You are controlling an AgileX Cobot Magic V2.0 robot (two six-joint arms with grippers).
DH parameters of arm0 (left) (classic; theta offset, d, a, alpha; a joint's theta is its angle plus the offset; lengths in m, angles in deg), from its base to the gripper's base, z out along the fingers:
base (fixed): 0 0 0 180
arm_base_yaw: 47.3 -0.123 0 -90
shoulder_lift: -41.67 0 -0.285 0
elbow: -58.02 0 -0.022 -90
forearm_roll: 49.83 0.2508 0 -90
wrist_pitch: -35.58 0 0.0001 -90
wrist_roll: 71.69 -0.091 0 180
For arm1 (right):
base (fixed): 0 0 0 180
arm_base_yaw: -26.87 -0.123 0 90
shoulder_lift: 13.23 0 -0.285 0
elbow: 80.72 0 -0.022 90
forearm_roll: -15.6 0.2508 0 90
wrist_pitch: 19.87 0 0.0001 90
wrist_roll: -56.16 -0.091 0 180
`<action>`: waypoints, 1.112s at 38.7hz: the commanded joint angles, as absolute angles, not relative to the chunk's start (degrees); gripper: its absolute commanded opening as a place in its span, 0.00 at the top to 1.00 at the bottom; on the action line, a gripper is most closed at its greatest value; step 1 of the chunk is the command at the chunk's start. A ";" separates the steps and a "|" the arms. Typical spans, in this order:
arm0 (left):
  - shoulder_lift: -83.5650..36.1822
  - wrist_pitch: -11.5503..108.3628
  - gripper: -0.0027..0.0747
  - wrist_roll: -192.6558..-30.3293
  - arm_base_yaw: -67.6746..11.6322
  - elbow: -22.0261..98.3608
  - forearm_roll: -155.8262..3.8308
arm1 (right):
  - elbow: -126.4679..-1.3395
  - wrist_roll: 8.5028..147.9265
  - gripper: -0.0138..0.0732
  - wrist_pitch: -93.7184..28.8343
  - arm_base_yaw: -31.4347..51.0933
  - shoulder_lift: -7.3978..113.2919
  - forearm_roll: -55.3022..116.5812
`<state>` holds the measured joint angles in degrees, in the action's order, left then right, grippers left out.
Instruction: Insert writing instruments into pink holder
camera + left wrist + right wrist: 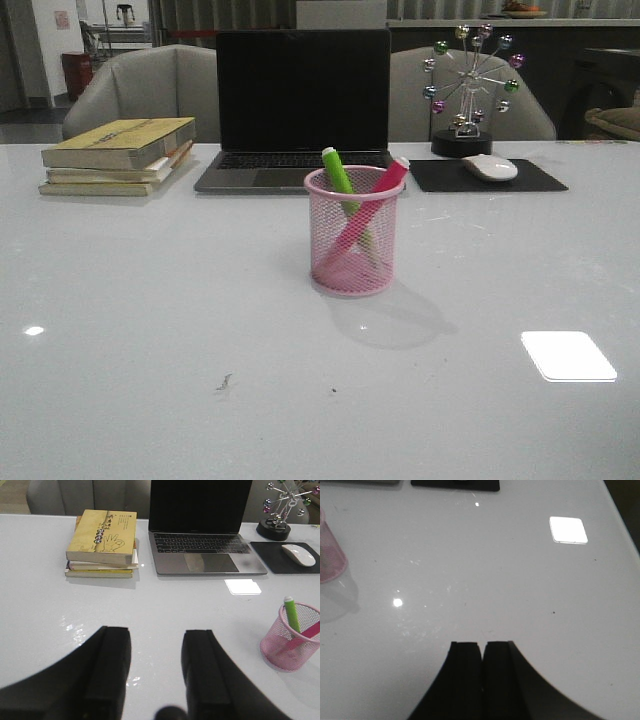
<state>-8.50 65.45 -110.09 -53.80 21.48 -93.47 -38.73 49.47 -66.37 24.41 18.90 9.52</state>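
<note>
The pink mesh holder point(352, 255) stands upright in the middle of the white table. Inside it the lime green marker point(338, 174) leans left and the bright pink marker point(388, 180) leans right, crossing each other with their caps above the rim. The left wrist view shows the holder point(289, 640) with the green marker point(291, 614) off to one side of my left gripper point(156, 632), which is open over bare table. My right gripper point(482, 646) is shut and holds nothing; an edge of the holder point(329, 555) shows far from it. Neither gripper appears in the front view.
Behind the holder sits a dark open laptop point(298, 110). A stack of books point(118, 155) lies at the back left. At the back right are a white mouse point(490, 167) on a black pad point(488, 177) and a small ferris-wheel ornament point(466, 90).
</note>
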 commanded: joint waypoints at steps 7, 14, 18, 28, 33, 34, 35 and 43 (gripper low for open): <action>-8.26 62.08 0.54 -109.66 -53.86 23.04 -95.62 | -27.71 49.61 0.78 -51.16 24.80 1.06 14.90; -8.26 62.08 0.54 -109.66 -53.86 23.04 -95.62 | -18.42 49.66 0.78 -37.24 24.80 -6.81 17.53; -8.26 62.08 0.54 -109.66 -53.86 23.04 -95.62 | -14.15 49.71 0.78 -29.97 24.80 -7.03 17.47; -8.26 61.97 0.54 -109.66 -53.86 23.04 -95.62 | -4.68 57.42 0.78 -22.03 24.80 -7.03 17.30; -8.26 61.97 0.54 -109.66 -53.86 23.04 -95.62 | -1.62 57.69 0.78 -21.84 24.80 -7.03 17.41; -8.26 61.97 0.54 -109.66 -53.86 23.04 -95.62 | -1.69 57.69 0.78 -23.05 24.80 -7.03 17.44; -8.26 61.97 0.54 -109.66 -53.86 23.04 -95.62 | -1.69 57.69 0.78 -23.74 24.80 -7.03 17.44; -8.26 61.97 0.54 -109.66 -53.86 23.04 -95.62 | -1.69 57.69 0.78 -25.08 24.80 -7.03 18.71</action>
